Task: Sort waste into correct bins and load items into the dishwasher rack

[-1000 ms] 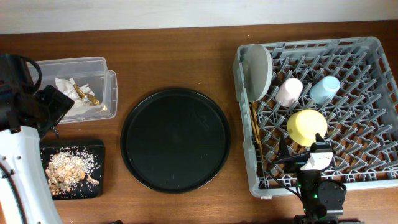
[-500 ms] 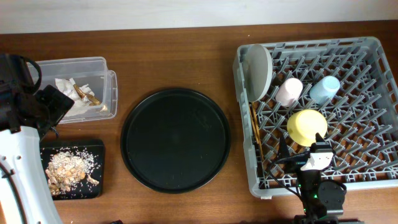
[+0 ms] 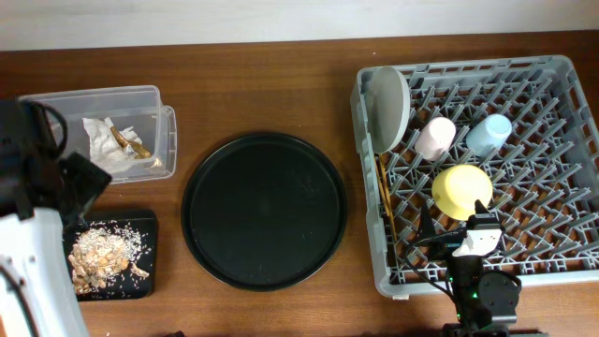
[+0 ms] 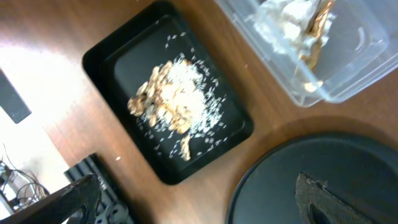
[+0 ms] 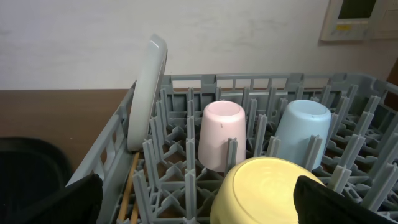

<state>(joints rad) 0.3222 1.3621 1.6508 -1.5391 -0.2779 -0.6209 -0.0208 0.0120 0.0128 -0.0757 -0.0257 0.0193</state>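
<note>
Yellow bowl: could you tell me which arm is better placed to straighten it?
Probably right: the open right gripper hovers over the dishwasher rack, facing the yellow bowl; the left gripper is near the food-scrap tray.

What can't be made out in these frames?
1. Chopsticks: overhead, partly hidden by the plate.
2. Left gripper: left wrist, blurred and cut off by bottom edge.
3. Right gripper: right wrist, dark and cut off by bottom edge.
4. Brown bits on napkins: overhead, too small to identify.

pink cup [image 5: 221, 142], yellow bowl [image 5: 267, 190], grey rack [image 3: 562, 70]
</note>
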